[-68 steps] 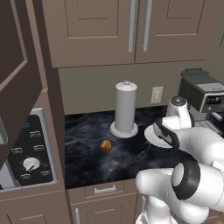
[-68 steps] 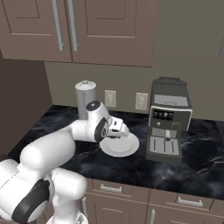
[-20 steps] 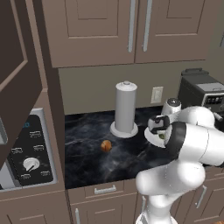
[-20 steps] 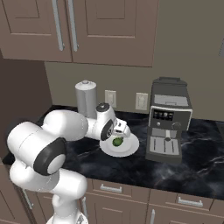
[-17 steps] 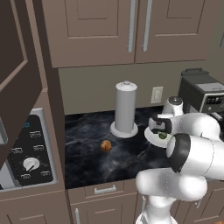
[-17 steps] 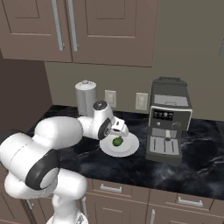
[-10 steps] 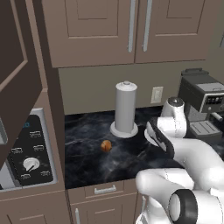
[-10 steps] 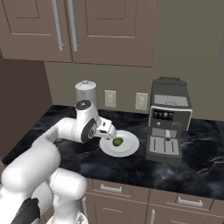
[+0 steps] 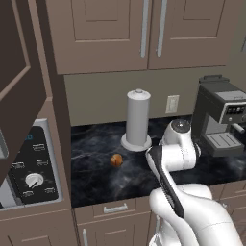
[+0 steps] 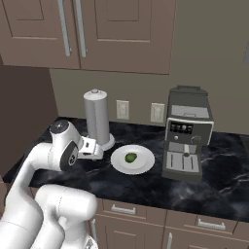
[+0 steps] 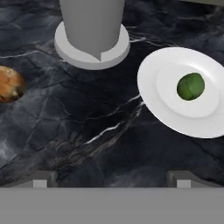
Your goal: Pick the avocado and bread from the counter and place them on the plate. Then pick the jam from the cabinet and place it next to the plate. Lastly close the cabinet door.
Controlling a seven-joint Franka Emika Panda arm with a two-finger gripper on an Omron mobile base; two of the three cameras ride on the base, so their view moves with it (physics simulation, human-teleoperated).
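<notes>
- The gripper [image 11: 112, 175] is hanging over bare black table [image 11: 87, 144], its fingers [image 11: 43, 178] standing wide apart and gripping nothing.
- Seen from the right base view, the gripper [image 10: 93, 148] is sitting just off the paper-towel holder's base, with the plate [image 10: 144, 164] close on its far side.
- In the hand view there is an open stretch of veined stone lying between the fingertips and everything else, so there is free room directly ahead.
- The plate [image 11: 153, 100] is lying to the right in the hand view, flat on the table, its rim clear of the holder's round grey base [image 11: 70, 52] with a narrow strip of stone between them.
- The avocado [image 11: 190, 86] is resting on the plate, about at its middle and well inside the rim; it is showing in the right base view too [image 10: 131, 157].
- The bread [image 11: 9, 84] is sitting on the table at the left edge of the hand view, partly cut off, apart from the holder's base.
- From the left base view the bread [image 9: 116, 160] is lying in front of the paper-towel holder [image 9: 138, 117], with open table all around it.
- Further back, the coffee machine [image 10: 187, 138] is standing beside the plate, near but not touching.
- Above, the cabinet [image 10: 97, 29] doors are looking shut, while a cabinet door [image 9: 19, 81] is hanging open at the left.
</notes>
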